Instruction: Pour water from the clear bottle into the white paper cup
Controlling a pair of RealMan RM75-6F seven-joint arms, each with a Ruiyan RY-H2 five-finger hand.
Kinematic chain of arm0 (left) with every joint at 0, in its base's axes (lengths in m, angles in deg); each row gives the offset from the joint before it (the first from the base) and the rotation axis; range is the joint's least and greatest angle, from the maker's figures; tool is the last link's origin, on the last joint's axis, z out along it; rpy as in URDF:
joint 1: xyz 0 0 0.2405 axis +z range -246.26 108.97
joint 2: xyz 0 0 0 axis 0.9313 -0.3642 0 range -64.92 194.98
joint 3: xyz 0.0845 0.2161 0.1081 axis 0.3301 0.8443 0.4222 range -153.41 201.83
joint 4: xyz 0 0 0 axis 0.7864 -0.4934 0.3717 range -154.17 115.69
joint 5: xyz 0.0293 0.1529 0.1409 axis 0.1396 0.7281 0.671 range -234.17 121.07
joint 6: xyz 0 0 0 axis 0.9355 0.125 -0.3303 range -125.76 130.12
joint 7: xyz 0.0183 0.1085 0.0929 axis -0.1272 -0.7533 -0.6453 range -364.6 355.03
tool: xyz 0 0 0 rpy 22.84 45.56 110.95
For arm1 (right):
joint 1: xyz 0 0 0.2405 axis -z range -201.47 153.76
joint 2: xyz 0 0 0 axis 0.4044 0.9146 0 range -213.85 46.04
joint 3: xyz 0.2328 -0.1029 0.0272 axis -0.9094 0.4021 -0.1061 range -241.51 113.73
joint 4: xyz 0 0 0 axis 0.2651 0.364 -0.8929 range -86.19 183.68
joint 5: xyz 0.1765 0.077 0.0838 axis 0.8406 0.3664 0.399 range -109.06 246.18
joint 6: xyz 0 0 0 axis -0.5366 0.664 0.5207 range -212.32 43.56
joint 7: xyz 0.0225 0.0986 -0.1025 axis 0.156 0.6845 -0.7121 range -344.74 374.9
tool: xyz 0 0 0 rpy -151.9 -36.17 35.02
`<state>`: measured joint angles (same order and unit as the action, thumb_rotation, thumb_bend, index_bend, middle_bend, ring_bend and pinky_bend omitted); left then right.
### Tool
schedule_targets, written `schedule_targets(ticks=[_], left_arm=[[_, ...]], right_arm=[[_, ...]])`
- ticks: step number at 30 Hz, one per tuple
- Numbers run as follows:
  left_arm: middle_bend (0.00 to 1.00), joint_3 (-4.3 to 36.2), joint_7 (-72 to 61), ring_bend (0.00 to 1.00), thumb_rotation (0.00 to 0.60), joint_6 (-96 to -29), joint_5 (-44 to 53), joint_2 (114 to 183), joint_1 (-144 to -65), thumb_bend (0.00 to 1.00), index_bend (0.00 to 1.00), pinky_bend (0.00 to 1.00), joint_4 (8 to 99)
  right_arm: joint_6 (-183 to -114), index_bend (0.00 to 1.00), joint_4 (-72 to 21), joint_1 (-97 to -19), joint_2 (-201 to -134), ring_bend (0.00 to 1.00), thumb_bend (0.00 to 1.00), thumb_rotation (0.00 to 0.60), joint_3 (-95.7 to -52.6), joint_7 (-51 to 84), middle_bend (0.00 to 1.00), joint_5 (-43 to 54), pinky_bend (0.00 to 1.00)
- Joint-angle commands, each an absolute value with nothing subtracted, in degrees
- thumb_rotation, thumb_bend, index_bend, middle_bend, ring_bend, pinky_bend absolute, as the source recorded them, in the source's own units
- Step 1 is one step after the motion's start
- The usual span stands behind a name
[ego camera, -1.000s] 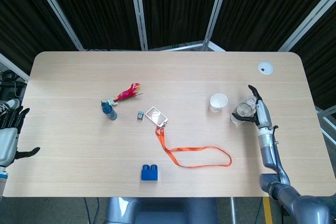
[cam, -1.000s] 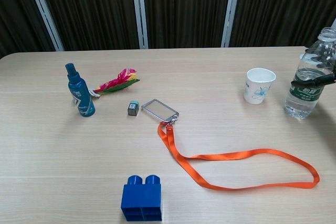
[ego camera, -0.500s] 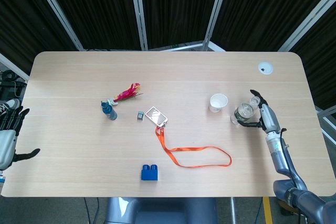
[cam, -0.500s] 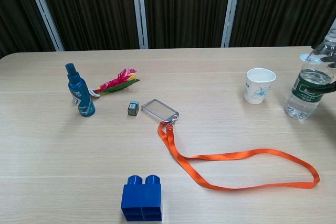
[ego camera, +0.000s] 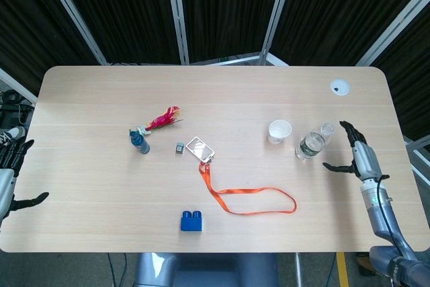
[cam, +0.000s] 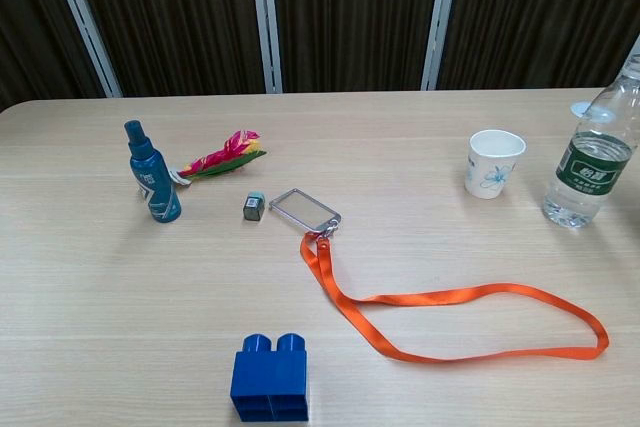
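Note:
The clear bottle (ego camera: 312,142) (cam: 590,167) with a green label stands upright on the table, right of the white paper cup (ego camera: 279,131) (cam: 493,162). My right hand (ego camera: 357,154) is open, fingers spread, a short gap to the right of the bottle and not touching it. It does not show in the chest view. My left hand (ego camera: 8,169) hangs open off the table's left edge, far from both objects.
A blue spray bottle (ego camera: 139,141), a pink-yellow feather toy (ego camera: 163,118), a small grey cube (ego camera: 179,147), a badge holder (ego camera: 200,148) with orange lanyard (ego camera: 252,200), and a blue brick (ego camera: 191,220) lie on the wooden table (ego camera: 94,193). A white disc (ego camera: 339,86) sits back right.
My right hand has let go of the clear bottle and drawn back to the right. The bottle stays standing. My left hand rose slightly.

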<state>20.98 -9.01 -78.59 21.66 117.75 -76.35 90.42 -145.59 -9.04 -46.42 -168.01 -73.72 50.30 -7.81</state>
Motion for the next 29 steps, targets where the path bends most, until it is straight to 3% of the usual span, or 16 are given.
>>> schedule_targets(ticks=[1,7,24,29], left_arm=[[0.00,21.0,-8.8,0.00,0.600,-78.9,22.0,117.7,-76.1,0.07,0.00,0.00,90.4],[0.00,21.1,-8.8,0.00,0.600,-79.5,22.7,117.8,-75.8,0.07,0.00,0.00,90.2],[0.00,21.2,-7.6,0.00,0.600,-81.1,25.6,119.4,-75.3,0.07,0.00,0.00,87.1],[0.00,21.4,-7.9,0.00,0.600,-81.9,26.1,119.4,-74.8,0.06,0.00,0.00,86.9]], right_arm=[[-149.6,0.00,-9.9,-44.1,-166.1,0.00,0.00,0.600,-72.1,45.8,0.00,-9.4,0.00],[-155.8,0.00,-13.5,-40.5,-163.3,0.00,0.00,0.600,-71.0,40.0,0.00,-10.5,0.00],[-170.3,0.00,-40.2,-31.1,-151.3,0.00,0.00,0.600,-69.9,20.7,0.00,-11.4,0.00],[-173.9,0.00,-41.9,-29.6,-150.9,0.00,0.00,0.600,-69.5,16.3,0.00,-13.5,0.00]])
